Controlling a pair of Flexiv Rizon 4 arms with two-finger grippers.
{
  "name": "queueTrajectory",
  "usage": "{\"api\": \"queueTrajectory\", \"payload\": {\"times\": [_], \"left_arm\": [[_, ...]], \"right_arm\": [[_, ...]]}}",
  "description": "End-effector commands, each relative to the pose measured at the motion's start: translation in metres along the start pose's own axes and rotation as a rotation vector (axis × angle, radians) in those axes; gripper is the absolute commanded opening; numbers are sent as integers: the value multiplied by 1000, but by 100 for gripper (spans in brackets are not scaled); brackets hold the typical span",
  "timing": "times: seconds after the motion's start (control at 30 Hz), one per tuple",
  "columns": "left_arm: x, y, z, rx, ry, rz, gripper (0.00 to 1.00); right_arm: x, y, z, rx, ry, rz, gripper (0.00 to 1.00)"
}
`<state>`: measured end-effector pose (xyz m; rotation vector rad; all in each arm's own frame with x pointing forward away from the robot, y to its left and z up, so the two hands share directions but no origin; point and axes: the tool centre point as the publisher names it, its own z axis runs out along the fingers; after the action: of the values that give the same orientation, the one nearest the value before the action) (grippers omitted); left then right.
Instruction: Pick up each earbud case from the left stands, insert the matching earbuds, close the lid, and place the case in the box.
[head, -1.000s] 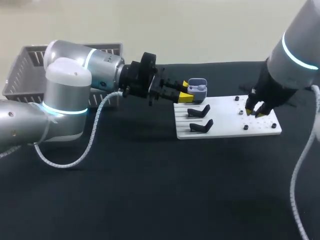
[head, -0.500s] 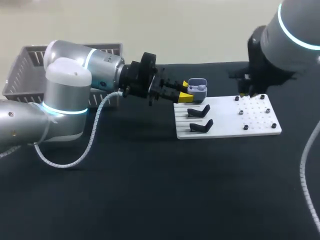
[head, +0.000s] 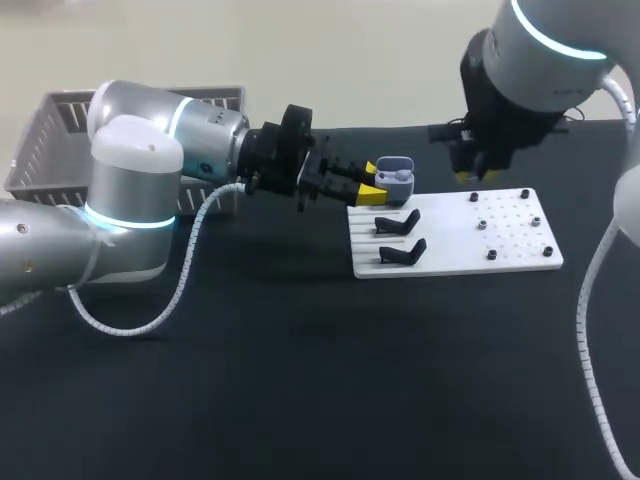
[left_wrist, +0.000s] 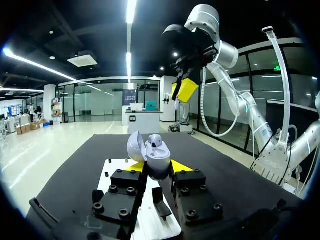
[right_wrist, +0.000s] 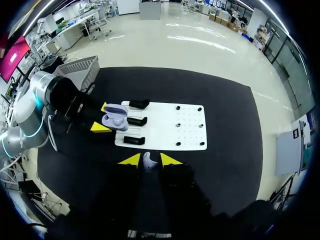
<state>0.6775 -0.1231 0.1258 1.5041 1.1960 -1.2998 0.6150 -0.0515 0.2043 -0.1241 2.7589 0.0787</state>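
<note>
A lavender earbud case (head: 396, 177) with its lid up is held above the white board's (head: 455, 240) back left corner, my left gripper (head: 372, 183) shut on it. In the left wrist view the case (left_wrist: 150, 150) sits between the yellow fingertips (left_wrist: 129, 168) with one earbud (left_wrist: 155, 142) inside. My right gripper (head: 474, 173) hangs above the board's back edge, right of the case. In the right wrist view it (right_wrist: 149, 160) is shut on a small pale earbud (right_wrist: 149, 161), high over the board (right_wrist: 165, 125) and the case (right_wrist: 115, 120).
Three empty black stands (head: 398, 222) (head: 403, 250) sit on the board's left part. Several small dark pegs (head: 492, 255) dot its right part. A grey basket (head: 50, 140) stands at the table's back left, behind my left arm.
My right gripper has risen off the board's right part and moved back and left toward the case, earbud in its fingers. My left arm and the case have stayed still.
</note>
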Motion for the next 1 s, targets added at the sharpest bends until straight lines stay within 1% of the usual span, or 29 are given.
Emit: {"api": "queueTrajectory", "payload": {"times": [0.03, 0.23, 0.43, 0.63, 0.8, 1.0], "left_arm": [[0, 1, 0, 2, 1, -1, 0], [0, 1, 0, 2, 1, -1, 0], [0, 1, 0, 2, 1, -1, 0], [0, 1, 0, 2, 1, -1, 0], [0, 1, 0, 2, 1, -1, 0], [0, 1, 0, 2, 1, -1, 0]], "right_arm": [[0, 0, 0, 0, 0, 0, 0], [0, 0, 0, 0, 0, 0, 0], [-11, 23, -18, -9, 27, -117, 0], [-22, 47, -18, -20, 71, -218, 0], [-29, 61, -15, -24, 90, -247, 0], [-30, 65, -13, -36, 87, -249, 0]]}}
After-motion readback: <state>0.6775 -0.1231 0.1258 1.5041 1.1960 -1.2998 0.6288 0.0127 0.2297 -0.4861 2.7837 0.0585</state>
